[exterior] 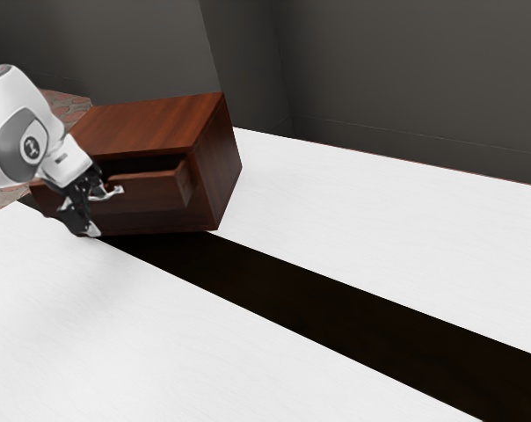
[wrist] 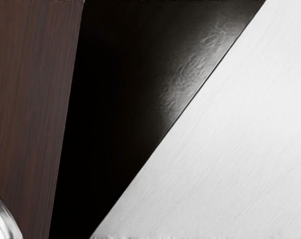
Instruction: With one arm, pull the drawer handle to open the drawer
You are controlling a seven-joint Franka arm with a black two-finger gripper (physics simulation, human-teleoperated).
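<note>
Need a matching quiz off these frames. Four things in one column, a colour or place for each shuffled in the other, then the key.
Things
1. cabinet
2. stripe across the table
3. drawer handle
4. table top

Colour or place
A. right by the tool, on the drawer front
B. reddish-brown wood
C. black, running diagonally
D. white

Pairs: 1-B, 2-C, 3-A, 4-D
</note>
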